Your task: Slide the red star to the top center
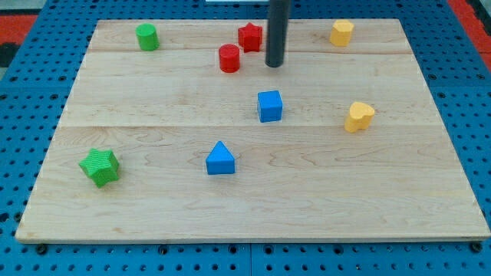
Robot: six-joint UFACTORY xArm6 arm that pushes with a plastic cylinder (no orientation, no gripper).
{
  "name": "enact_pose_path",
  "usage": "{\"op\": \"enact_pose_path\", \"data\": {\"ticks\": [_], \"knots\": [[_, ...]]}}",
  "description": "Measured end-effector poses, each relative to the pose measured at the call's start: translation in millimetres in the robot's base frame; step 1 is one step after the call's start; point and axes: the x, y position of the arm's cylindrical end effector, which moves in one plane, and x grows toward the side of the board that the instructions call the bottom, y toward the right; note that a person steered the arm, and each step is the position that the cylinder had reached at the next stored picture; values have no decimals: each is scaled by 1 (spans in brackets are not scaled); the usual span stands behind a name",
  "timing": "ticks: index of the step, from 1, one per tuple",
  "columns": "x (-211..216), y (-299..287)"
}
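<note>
Writing: no brand, label or lettering readable anywhere on the blocks or the wooden board [153, 199].
My tip: and here's my tip [275, 65], down on the board near the view's top centre, a plain dark rod with nothing to open or close and nothing held.
Contact: the rod stands just to the right of the red star [249, 36]; a small gap apart, not touching.
Red star: sitting at the view's top, just left of centre.
Red cylinder [229, 58]: right below and left of the star, close by.
Blue cube [269, 106]: mid-board, below my tip, well apart.
Blue triangle [220, 159]: lower down, left of centre.
Green cylinder [147, 37]: top left.
Green star [100, 166]: lower left.
Yellow blocks: one yellow block [342, 32] at top right, a yellow heart [358, 116] on the right at mid-height.
</note>
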Motion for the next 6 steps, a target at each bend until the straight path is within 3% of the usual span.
{"op": "enact_pose_path", "data": {"ticks": [1, 2, 4, 6], "knots": [[1, -46], [1, -54], [-7, -52], [-42, -37]]}}
